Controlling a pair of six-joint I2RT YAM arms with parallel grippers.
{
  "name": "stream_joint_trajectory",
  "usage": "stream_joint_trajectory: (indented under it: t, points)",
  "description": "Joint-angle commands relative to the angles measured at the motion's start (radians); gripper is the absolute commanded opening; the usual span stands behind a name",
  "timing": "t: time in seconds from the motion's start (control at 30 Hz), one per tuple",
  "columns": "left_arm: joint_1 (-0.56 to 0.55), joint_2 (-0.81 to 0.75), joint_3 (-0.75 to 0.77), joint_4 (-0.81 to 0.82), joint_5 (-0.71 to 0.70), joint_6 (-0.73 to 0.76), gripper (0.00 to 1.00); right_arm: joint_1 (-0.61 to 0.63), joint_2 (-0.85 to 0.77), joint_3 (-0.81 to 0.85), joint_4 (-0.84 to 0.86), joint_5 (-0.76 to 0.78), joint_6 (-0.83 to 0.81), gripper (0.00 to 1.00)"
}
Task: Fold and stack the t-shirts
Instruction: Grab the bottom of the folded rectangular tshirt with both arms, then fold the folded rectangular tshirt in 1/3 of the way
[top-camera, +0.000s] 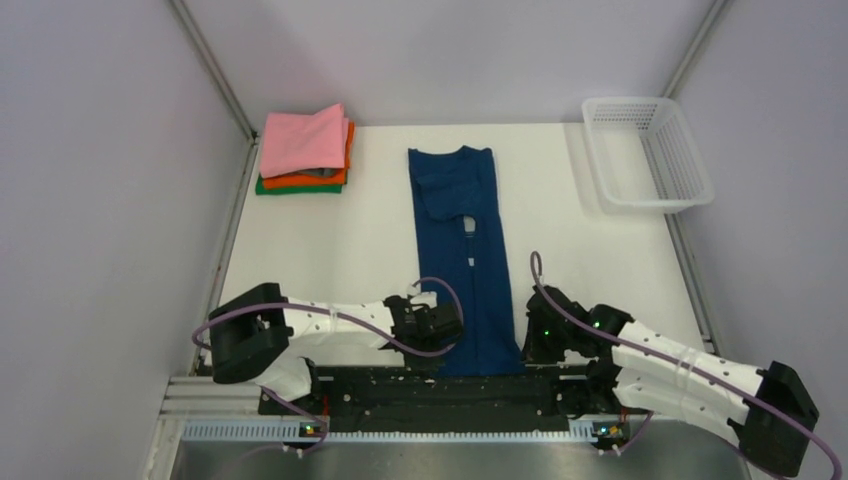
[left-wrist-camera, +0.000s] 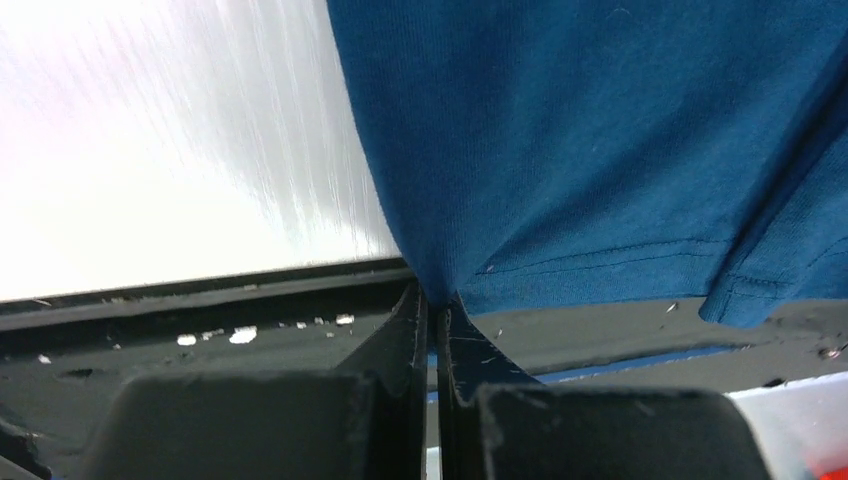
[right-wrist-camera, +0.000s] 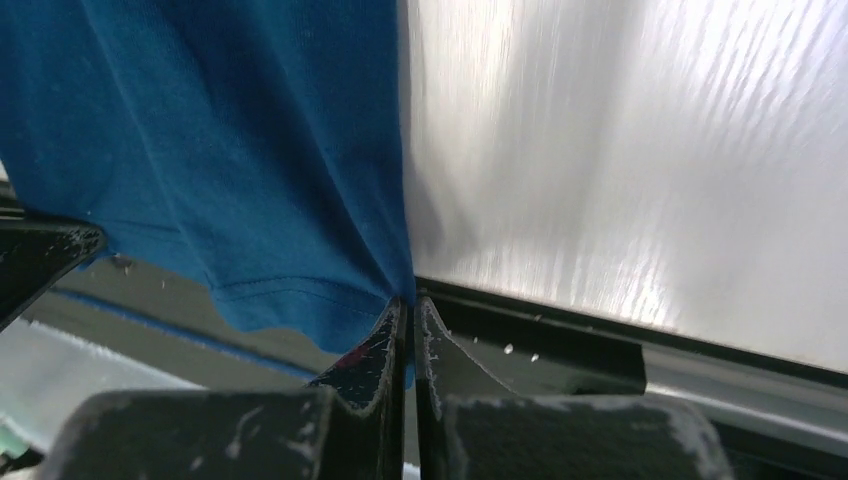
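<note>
While a folded pink cloth t-shirt (top-camera: 303, 140) lies stacked on an orange t-shirt (top-camera: 330, 179) and a green t-shirt (top-camera: 283, 187) at the far left corner of the white table (top-camera: 330, 250), the dark navy blue cloth t-shirt (top-camera: 466, 260) lies mid-table as a narrow lengthwise strip, collar far, hem at the near edge. The left end effector (left-wrist-camera: 436, 300) is pinched shut on the hem's left corner, the right end effector (right-wrist-camera: 408, 305) likewise on its right corner. By this layout, the side folds appear done; crosswise folding and stacking remain. A white plastic mesh basket (top-camera: 648, 203) stands far right.
</note>
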Motion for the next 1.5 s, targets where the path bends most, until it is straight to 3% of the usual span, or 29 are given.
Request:
stream_joint_trajectory:
  t: [0.0, 0.23, 0.4, 0.57, 0.7, 0.93, 1.43, 1.47]
  points:
    - [-0.055, -0.042, -0.022, -0.062, 0.020, -0.052, 0.00, 0.017, -0.084, -0.042, -0.069, -0.139, 0.037, 0.00]
    - [-0.041, -0.122, 0.064, -0.094, 0.015, 0.002, 0.00, 0.016, -0.166, 0.030, -0.088, -0.211, 0.029, 0.00]
    - [0.098, -0.165, 0.094, -0.047, 0.052, 0.114, 0.00, 0.001, -0.054, 0.166, -0.088, -0.100, -0.055, 0.00]
    - [0.281, -0.162, 0.186, -0.020, 0.019, 0.239, 0.00, -0.146, 0.095, 0.299, 0.004, -0.047, -0.209, 0.00]
    - [0.403, -0.079, 0.278, 0.055, 0.038, 0.332, 0.00, -0.254, 0.223, 0.408, 0.082, -0.021, -0.325, 0.00]
    - [0.567, 0.127, 0.502, 0.014, 0.051, 0.442, 0.00, -0.399, 0.455, 0.548, 0.258, -0.059, -0.427, 0.00]
    - [0.705, 0.389, 0.707, -0.005, 0.135, 0.510, 0.00, -0.513, 0.877, 0.804, 0.322, -0.133, -0.525, 0.00]
    - [0.708, 0.408, 0.724, -0.007, 0.133, 0.515, 0.06, -0.516, 0.893, 0.816, 0.330, -0.127, -0.531, 0.03]
